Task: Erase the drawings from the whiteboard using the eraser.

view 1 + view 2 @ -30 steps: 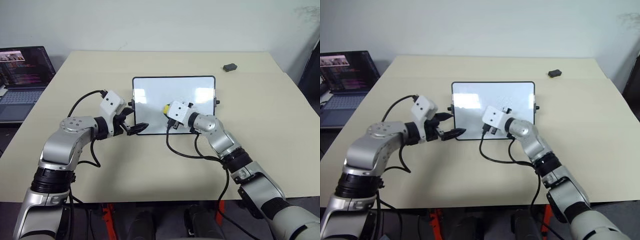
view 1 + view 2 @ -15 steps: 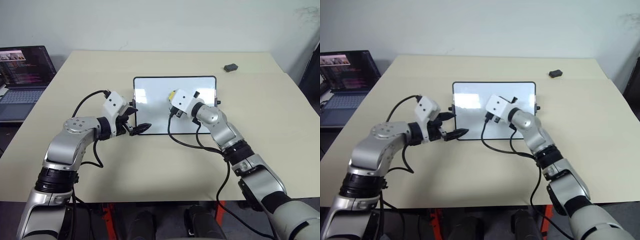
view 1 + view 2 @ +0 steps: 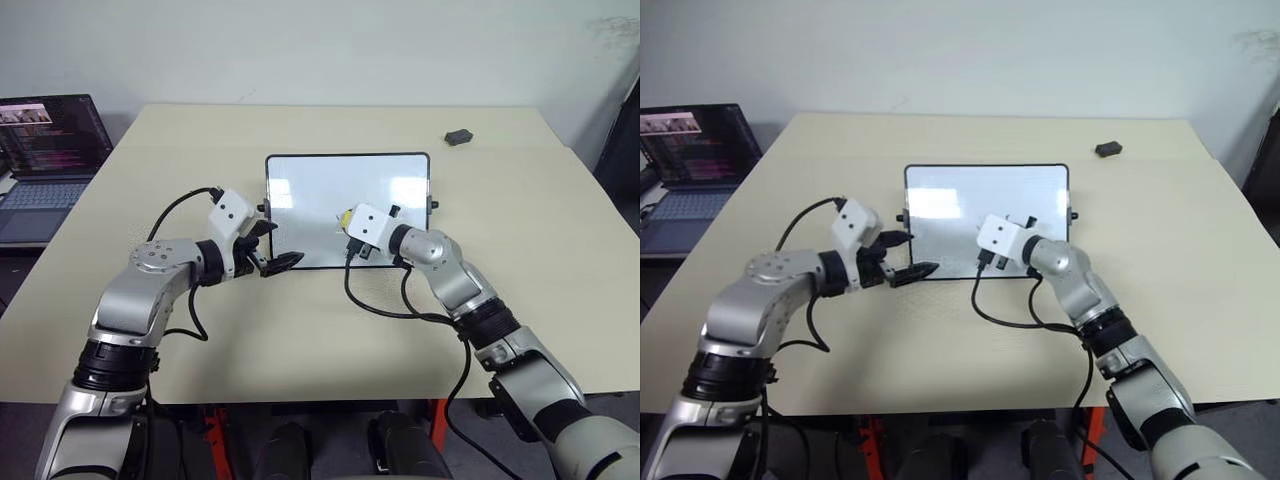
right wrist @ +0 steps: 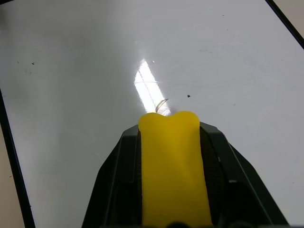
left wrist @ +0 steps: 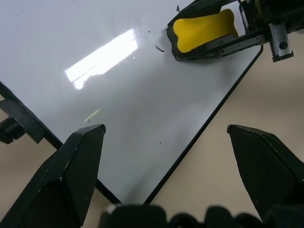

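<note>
The whiteboard (image 3: 300,190) stands tilted up on the table in front of me, its surface almost blank. My right gripper (image 3: 345,222) is shut on the yellow eraser (image 4: 173,166) and presses it on the board near its middle. Of the drawings, a faint short curved stroke (image 4: 161,103) sits just ahead of the eraser, with a few tiny specks around it. My left gripper (image 3: 282,248) is open at the board's near left corner, its fingers (image 5: 71,175) spread over the black frame (image 5: 199,135) and holding nothing.
An open laptop (image 3: 45,150) stands off the table's left side. A small dark grey object (image 3: 459,136) lies at the table's far right. The beige table (image 3: 560,230) stretches wide around the board.
The right gripper swept the eraser away across the board, then back toward the near edge. The left gripper stayed at the board's corner.
</note>
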You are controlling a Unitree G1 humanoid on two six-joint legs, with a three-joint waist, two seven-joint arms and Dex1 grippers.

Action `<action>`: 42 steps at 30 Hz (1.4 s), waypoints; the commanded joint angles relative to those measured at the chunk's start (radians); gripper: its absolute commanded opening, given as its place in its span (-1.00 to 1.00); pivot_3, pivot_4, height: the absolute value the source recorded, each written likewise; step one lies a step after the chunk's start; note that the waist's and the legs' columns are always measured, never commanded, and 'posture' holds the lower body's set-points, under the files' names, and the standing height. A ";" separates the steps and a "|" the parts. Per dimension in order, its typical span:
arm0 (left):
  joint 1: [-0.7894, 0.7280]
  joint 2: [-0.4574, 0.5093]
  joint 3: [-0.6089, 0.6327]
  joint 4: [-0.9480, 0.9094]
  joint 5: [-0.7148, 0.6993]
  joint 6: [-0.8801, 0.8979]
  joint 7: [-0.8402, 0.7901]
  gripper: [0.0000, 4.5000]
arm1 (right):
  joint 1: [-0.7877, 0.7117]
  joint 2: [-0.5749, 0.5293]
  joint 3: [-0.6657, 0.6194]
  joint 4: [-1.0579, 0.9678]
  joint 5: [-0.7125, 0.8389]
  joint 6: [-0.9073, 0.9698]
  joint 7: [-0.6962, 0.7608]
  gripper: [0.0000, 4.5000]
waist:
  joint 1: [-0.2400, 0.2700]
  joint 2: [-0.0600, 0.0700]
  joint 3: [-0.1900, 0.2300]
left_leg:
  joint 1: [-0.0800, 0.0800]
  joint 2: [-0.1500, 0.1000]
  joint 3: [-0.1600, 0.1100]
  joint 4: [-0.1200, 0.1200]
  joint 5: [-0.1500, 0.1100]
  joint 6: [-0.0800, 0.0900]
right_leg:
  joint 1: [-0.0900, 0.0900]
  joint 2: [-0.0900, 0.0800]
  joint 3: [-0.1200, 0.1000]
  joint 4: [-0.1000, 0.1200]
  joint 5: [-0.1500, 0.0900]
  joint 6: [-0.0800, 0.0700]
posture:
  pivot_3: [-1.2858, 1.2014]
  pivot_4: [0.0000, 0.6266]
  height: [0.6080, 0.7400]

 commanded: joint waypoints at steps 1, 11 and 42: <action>-0.004 0.000 0.030 -0.046 -0.011 -0.003 0.007 1.00 | -0.064 0.037 -0.015 0.069 -0.003 0.006 -0.039 -0.45 | -0.006 0.000 0.000 | 0.000 0.000 0.000 0.000 0.000 0.000 | 0.000 0.000 0.000 0.000 0.000 0.000 | 0.03 -0.52 1.00; 0.012 -0.001 0.038 -0.066 -0.014 0.008 0.017 1.00 | -0.140 0.081 -0.030 0.199 -0.001 -0.041 -0.100 -0.45 | -0.003 0.000 0.000 | -0.001 0.000 -0.001 -0.002 0.000 -0.001 | -0.002 0.000 0.000 0.000 0.000 0.000 | 0.03 -0.52 1.00; 0.013 -0.039 0.058 -0.066 -0.012 -0.008 0.054 1.00 | 0.542 -0.095 -0.287 -0.716 0.402 0.112 0.021 -0.45 | 0.021 0.000 0.000 | -0.007 0.000 -0.001 -0.003 0.000 -0.001 | -0.006 0.000 -0.001 -0.002 0.000 0.000 | 0.03 -0.52 1.00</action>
